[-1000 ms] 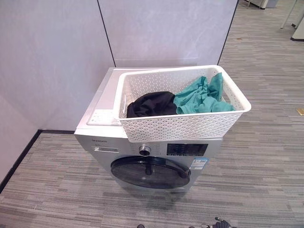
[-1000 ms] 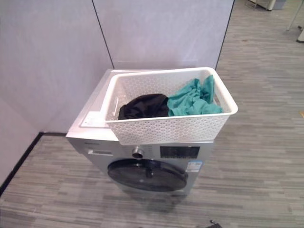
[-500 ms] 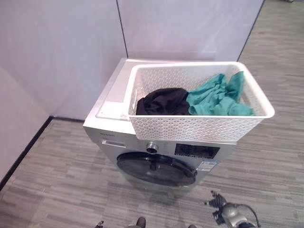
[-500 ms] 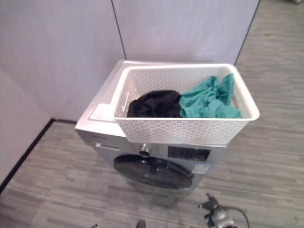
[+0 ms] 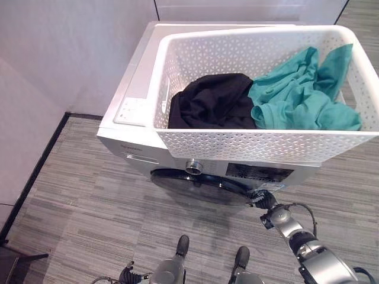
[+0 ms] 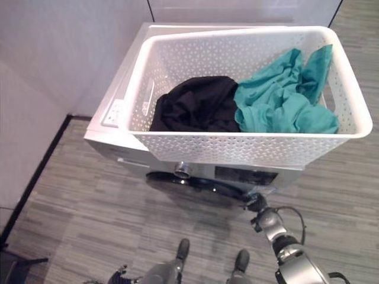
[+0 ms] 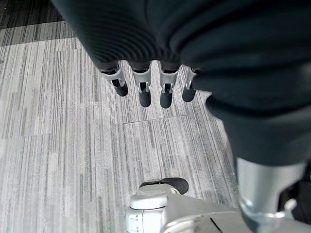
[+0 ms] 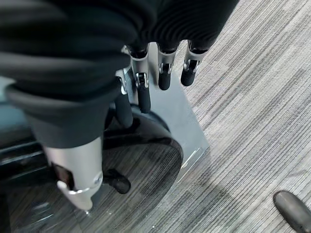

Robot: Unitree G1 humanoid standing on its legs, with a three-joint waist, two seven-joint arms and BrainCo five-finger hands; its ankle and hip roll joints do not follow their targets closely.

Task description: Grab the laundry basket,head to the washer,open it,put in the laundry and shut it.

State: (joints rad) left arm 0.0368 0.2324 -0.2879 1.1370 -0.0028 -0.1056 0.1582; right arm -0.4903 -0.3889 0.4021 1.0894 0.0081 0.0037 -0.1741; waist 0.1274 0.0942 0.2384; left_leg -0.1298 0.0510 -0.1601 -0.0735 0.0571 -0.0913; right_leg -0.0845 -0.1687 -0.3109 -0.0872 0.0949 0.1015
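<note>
Atop washer: white laundry basket, black garment, teal garment. Right hand fingers relaxed near door; left hand relaxed, empty.

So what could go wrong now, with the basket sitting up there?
The white basket sticks out past the washer's front edge, above the dark round door. The right hand reaches just beneath it, so a bump might tip the black clothes and teal clothes onto the floor.
</note>
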